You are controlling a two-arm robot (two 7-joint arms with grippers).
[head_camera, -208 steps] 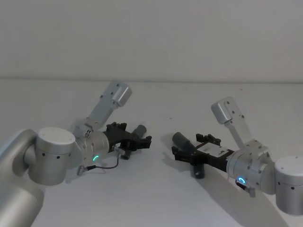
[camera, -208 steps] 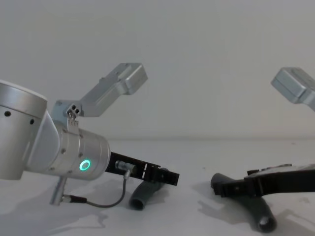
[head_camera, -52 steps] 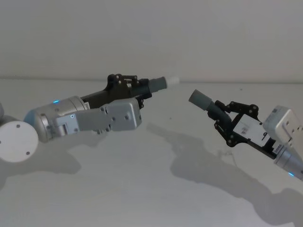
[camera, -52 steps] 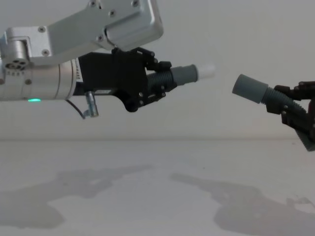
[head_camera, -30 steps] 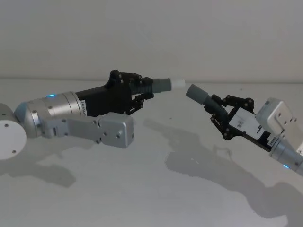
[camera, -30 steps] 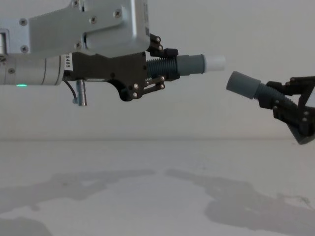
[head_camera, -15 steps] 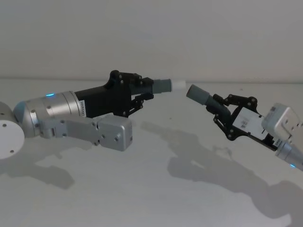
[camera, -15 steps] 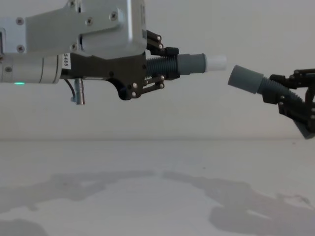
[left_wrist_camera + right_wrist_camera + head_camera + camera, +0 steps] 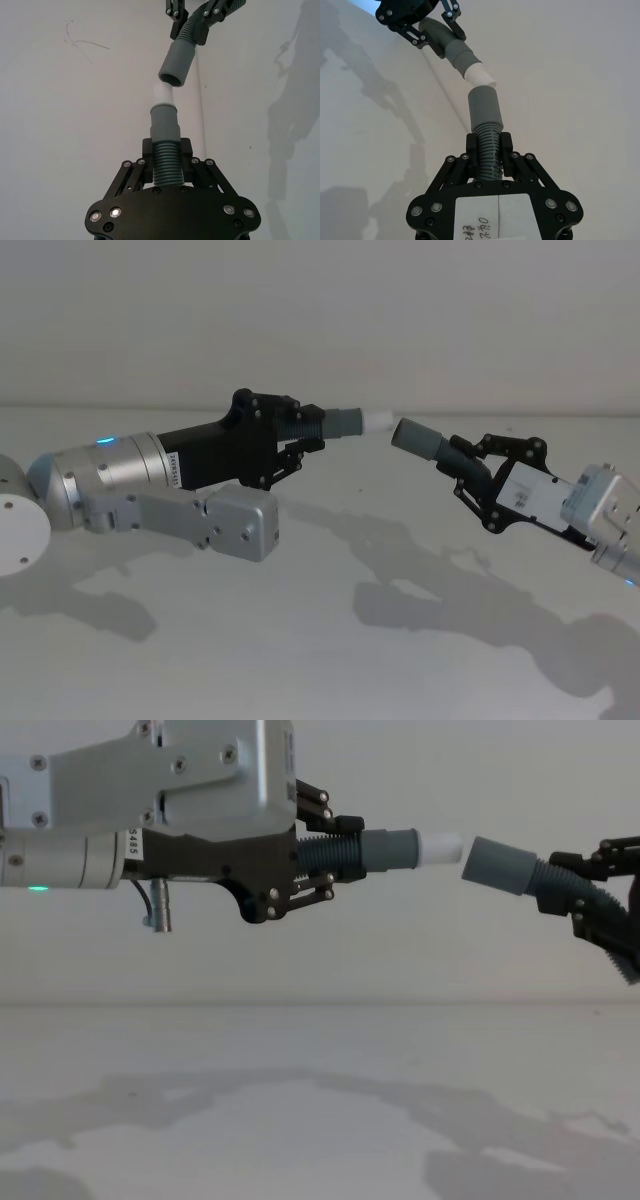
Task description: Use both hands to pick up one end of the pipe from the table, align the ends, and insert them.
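Observation:
Both hands hold pipe pieces in the air above the table (image 9: 300, 640). My left gripper (image 9: 297, 433) (image 9: 335, 855) (image 9: 166, 152) is shut on the ribbed part of one piece (image 9: 164, 120), whose whitish tip (image 9: 440, 847) (image 9: 377, 421) points right. My right gripper (image 9: 468, 468) (image 9: 488, 145) is shut on the ribs of the other piece, whose wider grey socket (image 9: 497, 865) (image 9: 415, 437) (image 9: 485, 105) faces the tip. The two ends stand almost in line, with the tip (image 9: 163, 93) just at the socket's mouth (image 9: 176, 62) and a slight gap between them.
The white table (image 9: 300, 1120) below carries only the arms' shadows. A pale grey wall (image 9: 450, 780) rises behind. The left arm's silver link (image 9: 230, 525) hangs below its wrist, above the table.
The right gripper has brought its socket up and closer to the tip, closing most of the gap. The left gripper has held its piece nearly still.

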